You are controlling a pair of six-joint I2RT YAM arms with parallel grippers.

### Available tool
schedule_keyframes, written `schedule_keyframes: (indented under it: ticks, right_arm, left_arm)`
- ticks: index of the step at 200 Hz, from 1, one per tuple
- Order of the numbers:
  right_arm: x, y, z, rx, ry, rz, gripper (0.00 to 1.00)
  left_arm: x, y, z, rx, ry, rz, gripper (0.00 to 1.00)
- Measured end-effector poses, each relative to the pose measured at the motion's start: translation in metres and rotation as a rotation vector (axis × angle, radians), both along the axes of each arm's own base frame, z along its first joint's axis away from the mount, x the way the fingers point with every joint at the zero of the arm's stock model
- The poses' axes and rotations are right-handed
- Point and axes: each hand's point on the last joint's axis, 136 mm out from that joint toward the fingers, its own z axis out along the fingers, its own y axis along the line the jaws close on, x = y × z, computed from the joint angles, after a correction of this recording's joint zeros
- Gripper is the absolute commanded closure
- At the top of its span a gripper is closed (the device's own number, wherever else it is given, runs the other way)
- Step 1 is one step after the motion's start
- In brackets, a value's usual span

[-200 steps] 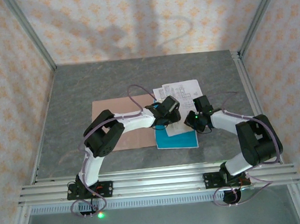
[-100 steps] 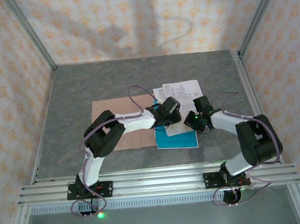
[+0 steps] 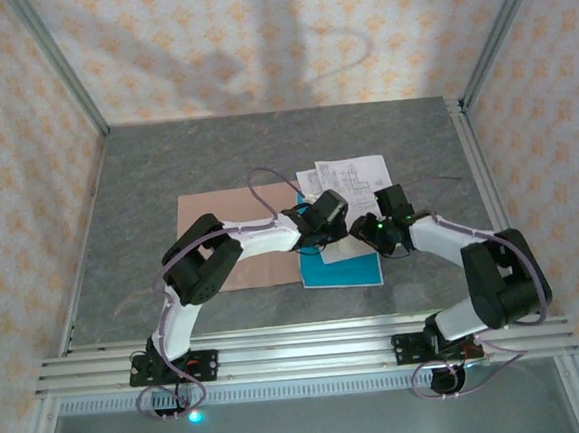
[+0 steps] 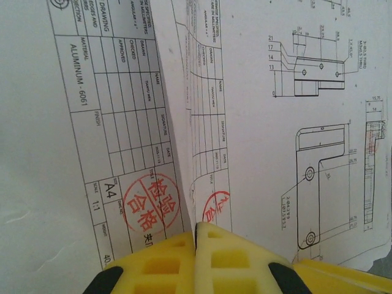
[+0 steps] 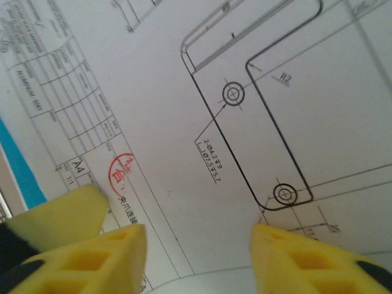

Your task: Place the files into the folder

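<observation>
1. Left end effector [image 4: 195, 237] has its yellow fingers [image 4: 233, 260] pressed tight together. The raised edge of a white sheet runs down into the seam between them, so it pinches one sheet of the files [image 3: 355, 176].
2. Right end effector [image 5: 199, 257] has its jaws apart, with a strip of printed paper showing between the two yellow fingertips. It sits close over the sheet and holds nothing.
3. Seen from above, the two end effectors are near each other over the paper stack, the left arm reaching in from the left and the right arm from the right.
4. The files lie right of the middle of the grey table [image 3: 165, 166]. They are white sheets with line drawings, title blocks and a round red stamp [image 4: 150, 202], fanned slightly askew. The teal sheet [image 3: 339, 271] lies under them and sticks out on the near side.
5. The folder [image 3: 210, 223] lies flat on the table just left of the stack, and the left arm crosses over it. I cannot tell whether the papers overlap its right edge.
</observation>
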Motion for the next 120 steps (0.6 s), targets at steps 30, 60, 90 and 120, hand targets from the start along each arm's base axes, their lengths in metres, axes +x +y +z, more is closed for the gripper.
schedule_keyframes:
  ticks: [30,60,90,120]
  right_arm:
    - [0.001,-0.005,0.037,0.004,-0.099,-0.017,0.34]
    - [0.005,-0.006,0.066,0.008,-0.157,-0.024,0.34]
    - [0.0,0.007,0.071,-0.006,-0.154,0.02,0.34]
    - [-0.01,0.03,0.062,-0.019,-0.123,0.097,0.34]
  left_arm:
    - [-0.006,0.016,0.026,0.037,-0.021,0.01,1.0]
    - [-0.017,0.047,0.068,0.068,-0.073,0.016,1.0]
    - [-0.032,0.106,0.081,0.146,-0.08,0.042,1.0]
    - [-0.053,0.185,0.059,0.289,-0.011,0.084,1.0]
